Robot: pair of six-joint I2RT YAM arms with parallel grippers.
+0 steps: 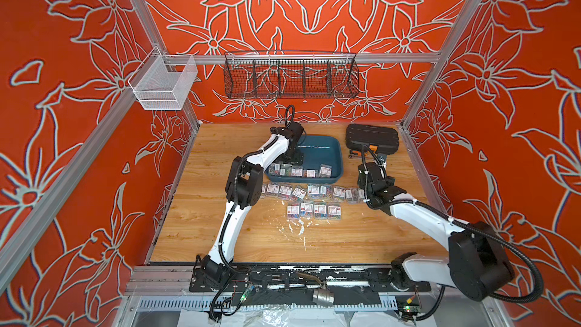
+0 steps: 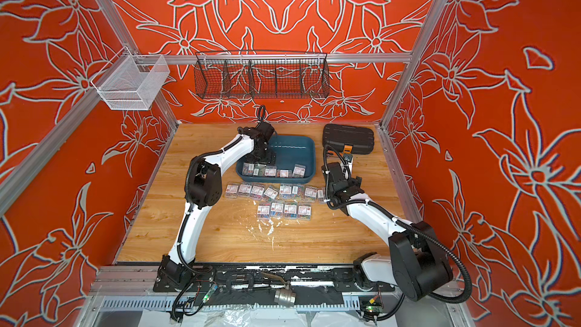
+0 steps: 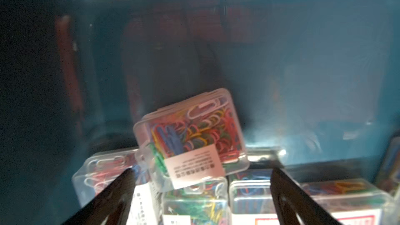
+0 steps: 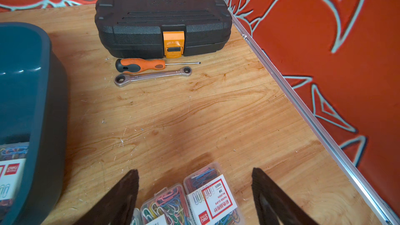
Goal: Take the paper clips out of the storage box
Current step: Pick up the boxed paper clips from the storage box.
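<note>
- The left fingers stand apart and clamp nothing. They are down inside the storage box, at its near-left end, straddling the paper clips that lie there.
- One clear box of clips sits askew just past the fingertips, propped on its neighbours rather than lying flat. My guess is that the tilt comes from how the boxes are crowded together, and it leaves this one the easiest to reach.
- The other boxes in the tray are packed along its near wall. The far part of the floor is bare, so the arm has to lean in over the rim to reach them.
- The right fingers are also spread and hold nothing. They hover over the right end of a row of clip boxes on the tabletop, without visibly touching any.
- In both top views, the boxes already out lie in two tidy rows just in front of the tray. That keeps each carry short and the set-down area easy to see.
- The black case, a screwdriver and a wrench lie in the far right corner, away from the work.
- Judging by the counts, most boxes are out and only a handful remain inside.
</note>
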